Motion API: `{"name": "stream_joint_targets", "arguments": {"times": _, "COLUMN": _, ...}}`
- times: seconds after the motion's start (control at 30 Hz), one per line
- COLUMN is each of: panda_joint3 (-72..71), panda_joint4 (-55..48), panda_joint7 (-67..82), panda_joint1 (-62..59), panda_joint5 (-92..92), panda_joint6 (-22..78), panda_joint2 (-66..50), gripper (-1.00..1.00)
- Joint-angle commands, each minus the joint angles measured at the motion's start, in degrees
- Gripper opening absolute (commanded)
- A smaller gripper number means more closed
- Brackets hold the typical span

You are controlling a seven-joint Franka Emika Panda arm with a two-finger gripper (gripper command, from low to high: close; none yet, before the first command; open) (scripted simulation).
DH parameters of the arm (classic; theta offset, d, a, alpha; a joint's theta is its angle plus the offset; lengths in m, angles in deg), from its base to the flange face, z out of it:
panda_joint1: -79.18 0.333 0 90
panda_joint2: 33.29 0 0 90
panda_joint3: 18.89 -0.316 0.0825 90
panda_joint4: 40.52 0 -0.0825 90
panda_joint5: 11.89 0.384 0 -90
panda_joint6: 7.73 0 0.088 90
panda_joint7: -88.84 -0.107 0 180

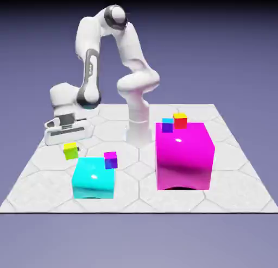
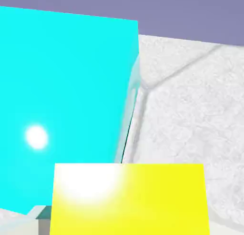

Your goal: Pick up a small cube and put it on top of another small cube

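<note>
One small cube (image 2: 128, 198) between closed jaws

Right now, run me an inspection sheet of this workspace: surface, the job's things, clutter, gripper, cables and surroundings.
Surface: pale hexagon-tiled table, no spills seen.
Job's things: small yellow cube held just below the hand, beside the cyan block; small magenta-topped cube sits on that block's top corner at the exterior view's right.
Clutter: big magenta block carrying a small red-orange cube and a small purple one.
Gripper: gripper shut on the yellow cube, which fills the hand view's bottom edge.
Cables: nothing seen.
Surroundings: plain blue-violet backdrop, nothing else seen.
</note>
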Motion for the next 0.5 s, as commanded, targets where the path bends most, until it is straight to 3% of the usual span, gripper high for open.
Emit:
{"name": "stream_joint_targets", "arguments": {"times": 0.0, "panda_joint3": -2.07, "panda_joint4": -0.45, "panda_joint7": 0.83, "panda_joint1": -0.99, "panda_joint5": -0.15, "panda_joint6": 1.51, "panda_joint2": 0.48, "gripper": -1.0}}
{"name": "stream_joint_targets", "arguments": {"times": 0.47, "panda_joint3": -31.14, "panda_joint4": -0.74, "panda_joint7": 10.36, "panda_joint1": -15.16, "panda_joint5": -5.36, "panda_joint6": 17.68, "panda_joint2": 4.11, "gripper": -1.0}}
